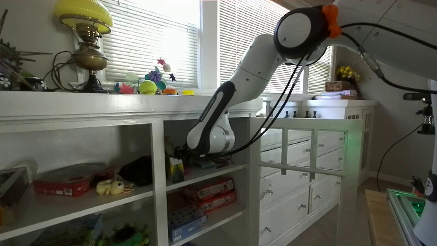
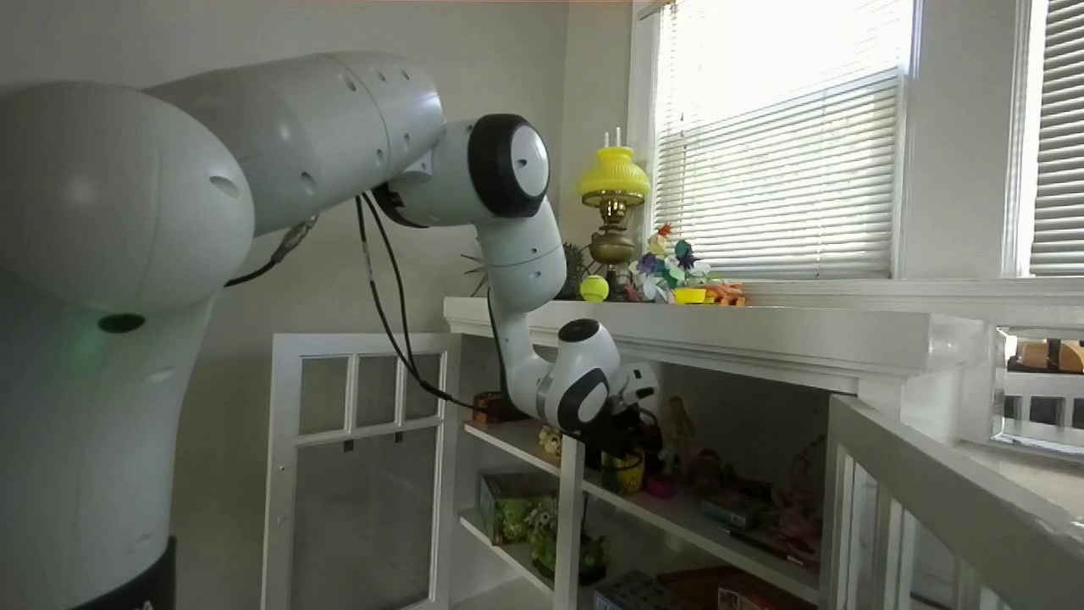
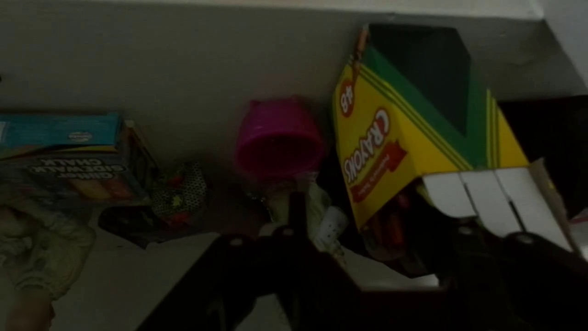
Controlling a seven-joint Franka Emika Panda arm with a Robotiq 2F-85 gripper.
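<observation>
A: State of the black two-fingered pincer [image 3: 379,216]?

B: Released, by the wrist view: its dark fingers [image 3: 296,211] stand apart, nothing evidently clenched between them.

A: Nearest object?

B: The yellow-and-green cardboard crayon box [image 3: 409,115], its white flap [image 3: 494,195] raised, standing near the front edge of a white-painted shelf [image 1: 205,177]. One finger overlaps the flap in the wrist view; contact is too dark to confirm.

A: Progress?

B: The reach over the shelf appears complete. A hold on the box remains unmade, and no object is visibly lifted.

A: Immediate surroundings?

B: Beside the box, a magenta plastic cup [image 3: 280,133]; farther along, a blue-topped cardboard box of glitter sidewalk chalk [image 3: 69,156].

A: Outer field?

B: In an exterior view, glossy red cardboard boxes [image 1: 218,202] below, a pale yellow toy [image 1: 111,187] in the adjoining compartment [image 1: 61,143], and, uppermost, a brass lamp with a yellow shade [image 1: 90,60].
</observation>
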